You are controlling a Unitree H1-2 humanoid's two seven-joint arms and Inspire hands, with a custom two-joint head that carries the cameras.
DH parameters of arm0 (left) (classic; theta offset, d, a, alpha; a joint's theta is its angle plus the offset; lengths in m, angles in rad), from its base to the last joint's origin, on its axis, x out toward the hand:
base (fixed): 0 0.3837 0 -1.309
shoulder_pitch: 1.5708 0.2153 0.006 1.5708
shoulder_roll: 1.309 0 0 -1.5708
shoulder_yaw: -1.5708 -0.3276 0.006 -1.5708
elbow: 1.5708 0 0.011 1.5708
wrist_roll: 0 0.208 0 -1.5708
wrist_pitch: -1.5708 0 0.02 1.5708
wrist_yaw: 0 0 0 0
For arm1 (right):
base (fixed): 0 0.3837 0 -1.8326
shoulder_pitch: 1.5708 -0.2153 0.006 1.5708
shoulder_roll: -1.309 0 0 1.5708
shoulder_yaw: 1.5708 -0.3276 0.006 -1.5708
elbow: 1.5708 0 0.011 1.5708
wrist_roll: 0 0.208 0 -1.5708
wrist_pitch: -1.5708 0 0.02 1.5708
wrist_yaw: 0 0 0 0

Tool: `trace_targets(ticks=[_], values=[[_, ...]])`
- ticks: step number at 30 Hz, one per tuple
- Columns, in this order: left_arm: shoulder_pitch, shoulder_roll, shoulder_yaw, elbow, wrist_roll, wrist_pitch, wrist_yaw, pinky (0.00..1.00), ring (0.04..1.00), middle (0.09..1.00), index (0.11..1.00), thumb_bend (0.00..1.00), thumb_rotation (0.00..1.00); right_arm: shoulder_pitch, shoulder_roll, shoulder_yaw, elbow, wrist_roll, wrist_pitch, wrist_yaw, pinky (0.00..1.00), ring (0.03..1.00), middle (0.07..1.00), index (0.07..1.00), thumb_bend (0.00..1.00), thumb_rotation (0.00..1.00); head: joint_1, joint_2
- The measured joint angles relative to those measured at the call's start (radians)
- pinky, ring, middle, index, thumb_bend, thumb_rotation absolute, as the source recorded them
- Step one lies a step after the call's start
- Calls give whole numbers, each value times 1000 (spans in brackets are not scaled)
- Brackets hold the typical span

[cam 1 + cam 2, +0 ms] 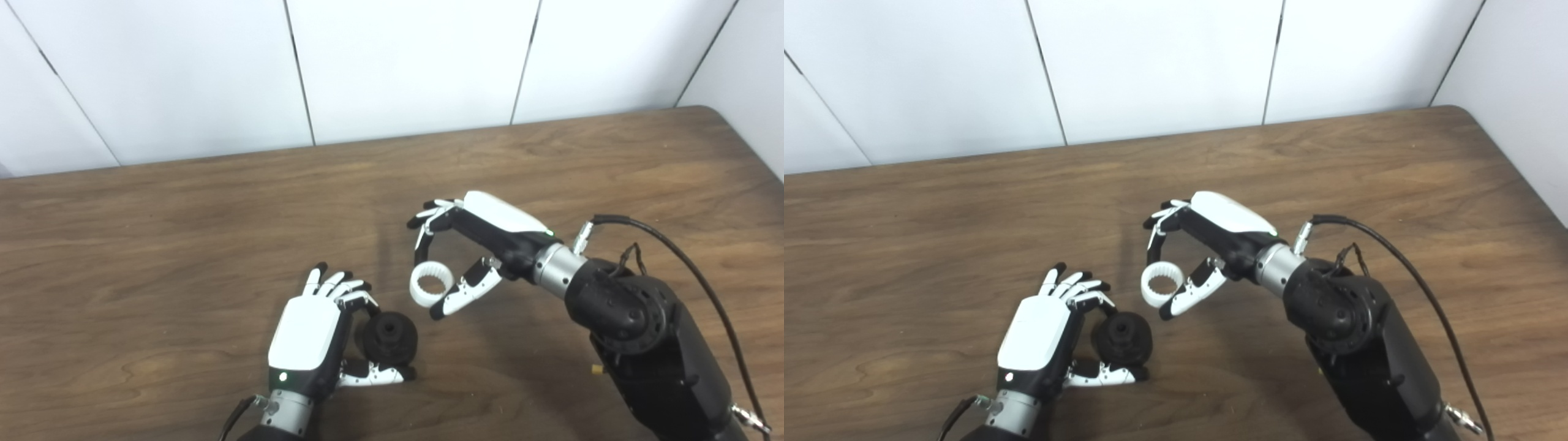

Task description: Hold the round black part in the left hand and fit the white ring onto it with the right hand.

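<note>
Gripping the round black part (388,336) between fingers and thumb, our left hand (318,337) holds it at lower centre of the frame, just above the wooden table (184,245). Our right hand (471,245) pinches the white ring (430,283) just up and right of that part, not touching it.

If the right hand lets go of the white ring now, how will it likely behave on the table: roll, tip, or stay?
The white ring is round and thin-walled, so it would probably roll or wobble on the smooth wooden table. It keeps its shape in the right hand, so it seems stiff. It also looks light, being hollow.
</note>
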Motion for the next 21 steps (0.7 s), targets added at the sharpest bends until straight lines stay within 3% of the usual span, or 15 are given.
trace_targets(ticks=[21], values=[[-3, -13, -10, -5, 21, 19, -11, 1000, 873, 773, 484, 524, 54, 53, 34, 76, 8, 4, -2, -12, 1000, 968, 841, 482, 524, 132, 25, 23]])
